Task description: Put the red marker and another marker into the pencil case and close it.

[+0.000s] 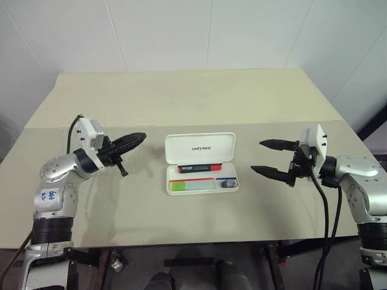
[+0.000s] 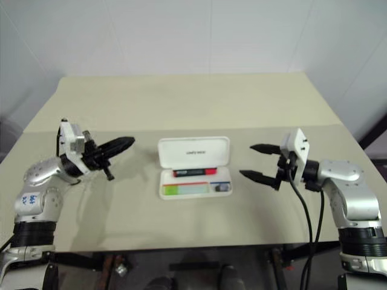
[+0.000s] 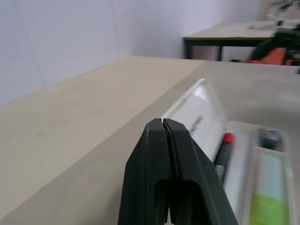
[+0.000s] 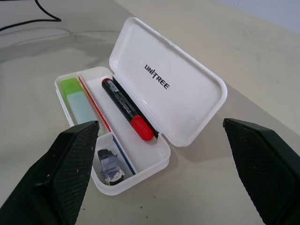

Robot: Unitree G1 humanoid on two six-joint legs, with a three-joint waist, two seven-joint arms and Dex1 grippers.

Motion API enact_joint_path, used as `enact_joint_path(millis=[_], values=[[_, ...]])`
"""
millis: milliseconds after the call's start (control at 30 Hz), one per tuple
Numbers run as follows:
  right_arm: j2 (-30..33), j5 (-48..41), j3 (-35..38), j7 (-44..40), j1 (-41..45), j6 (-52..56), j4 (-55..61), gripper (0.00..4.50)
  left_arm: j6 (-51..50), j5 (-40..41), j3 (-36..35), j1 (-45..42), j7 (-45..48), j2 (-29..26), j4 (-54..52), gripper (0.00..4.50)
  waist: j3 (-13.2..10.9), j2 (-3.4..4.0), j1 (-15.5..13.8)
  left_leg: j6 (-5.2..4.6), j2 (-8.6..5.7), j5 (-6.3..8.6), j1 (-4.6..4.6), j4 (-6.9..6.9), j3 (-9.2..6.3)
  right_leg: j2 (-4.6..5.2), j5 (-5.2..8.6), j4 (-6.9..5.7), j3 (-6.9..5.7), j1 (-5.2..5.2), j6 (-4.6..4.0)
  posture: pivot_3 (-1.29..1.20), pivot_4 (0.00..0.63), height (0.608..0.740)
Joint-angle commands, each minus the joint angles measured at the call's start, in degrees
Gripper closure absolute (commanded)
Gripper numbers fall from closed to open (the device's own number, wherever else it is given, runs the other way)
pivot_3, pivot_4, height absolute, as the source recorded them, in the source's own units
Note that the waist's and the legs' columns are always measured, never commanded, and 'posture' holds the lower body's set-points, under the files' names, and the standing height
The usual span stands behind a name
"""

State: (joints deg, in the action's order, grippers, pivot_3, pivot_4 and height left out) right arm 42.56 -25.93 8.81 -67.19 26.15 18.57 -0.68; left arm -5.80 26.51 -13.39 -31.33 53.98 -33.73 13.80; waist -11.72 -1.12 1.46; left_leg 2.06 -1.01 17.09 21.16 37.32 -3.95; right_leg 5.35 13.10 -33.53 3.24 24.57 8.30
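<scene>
The white pencil case (image 1: 200, 147) lies open mid-table, its lid standing up at the back. Inside, the red marker (image 4: 125, 107) rests in the back compartment by the hinge, red cap toward my right. The green-capped highlighter (image 4: 78, 97) lies in the front compartment. My left gripper (image 1: 138, 139) hovers left of the case, shut with nothing between its fingers, pointing toward the lid. My right gripper (image 1: 264, 157) stands open to the right of the case, apart from it, its fingers (image 4: 65, 168) spread wide and pointing toward the case.
A small dark object (image 4: 110, 165) sits in the case's small corner compartment. The beige table (image 1: 181, 96) stretches bare behind the case to a white wall. Another table with dark legs (image 3: 220, 40) stands beyond.
</scene>
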Motion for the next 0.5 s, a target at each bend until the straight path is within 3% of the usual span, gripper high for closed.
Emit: enact_joint_path(millis=[33, 267, 500], values=[[0.2, -0.4, 0.0, 0.3, 1.1, -0.9, 0.8, 0.0, 2.1, -4.4, 2.0, -3.8, -3.7, 1.1, 4.7, 4.48, 0.0, 0.0, 0.0, 0.0, -0.01, 0.0, -0.01, 0.01, 0.0, 0.0, 0.0, -0.01, 0.0, 0.0, 0.0, 0.0, 0.15, 0.74], [0.0, -0.6, -0.4, 0.9, 0.9, -0.7, 1.6, 0.0, 3.6, -8.7, 6.8, -10.5, -5.2, 6.5, 13.6, 4.48, 0.0, 0.0, -0.1, 0.0, -0.03, 0.0, 0.06, -0.02, 0.0, 0.01, -0.04, -0.08, 0.0, -0.02, 0.07, 0.0, 0.15, 0.74], [0.0, -1.0, -0.3, 1.7, 0.1, -0.5, 2.5, 0.0, 6.5, -7.9, 7.6, -12.3, -0.1, 8.8, 15.2, 4.48, 0.0, 0.0, 0.2, -0.01, -0.02, 0.0, 0.06, -0.09, 0.03, 0.0, -0.04, -0.01, 0.01, -0.01, 0.07, 0.0, 0.15, 0.74]])
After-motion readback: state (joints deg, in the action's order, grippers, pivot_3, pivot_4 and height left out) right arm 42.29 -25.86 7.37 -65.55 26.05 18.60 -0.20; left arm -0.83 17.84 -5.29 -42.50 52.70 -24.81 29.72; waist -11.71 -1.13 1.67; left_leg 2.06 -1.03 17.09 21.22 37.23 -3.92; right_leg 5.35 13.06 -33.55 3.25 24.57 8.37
